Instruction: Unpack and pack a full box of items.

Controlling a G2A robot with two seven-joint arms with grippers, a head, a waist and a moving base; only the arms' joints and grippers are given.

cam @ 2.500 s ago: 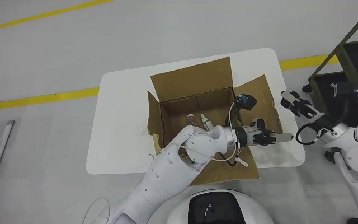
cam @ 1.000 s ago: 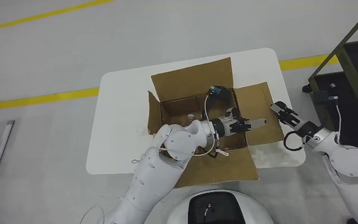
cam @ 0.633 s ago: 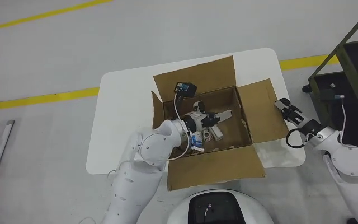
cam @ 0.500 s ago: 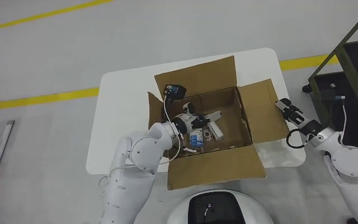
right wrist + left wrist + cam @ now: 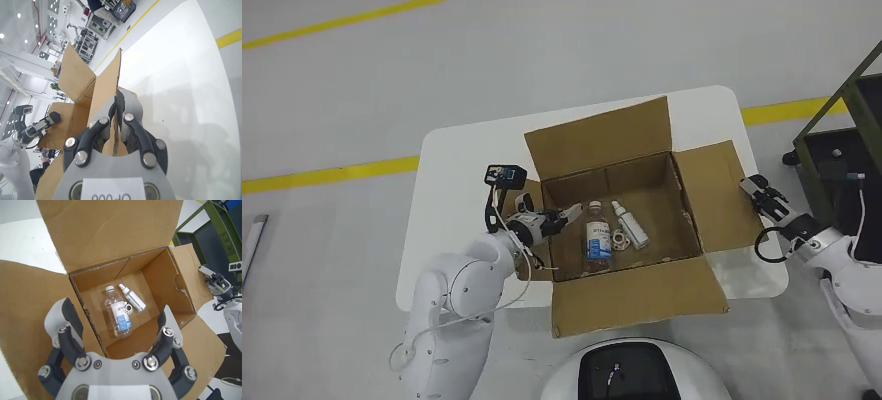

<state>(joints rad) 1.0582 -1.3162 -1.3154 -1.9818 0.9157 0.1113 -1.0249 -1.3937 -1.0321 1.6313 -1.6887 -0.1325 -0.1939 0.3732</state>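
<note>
From above, the left end effector [image 5: 564,217] covers part of the box's [image 5: 614,181] left flap [image 5: 28,291]. The outer edge of the right flap [image 5: 105,85] is pinched out of sight between the pads of the right end effector [image 5: 118,98], and from that wrist the raised flaps hide the box's inside. The small white ring [image 5: 128,308] against the clear bottle [image 5: 118,317] is too small to identify. The green frame [image 5: 832,110] is cut off at the picture's edge.
</note>
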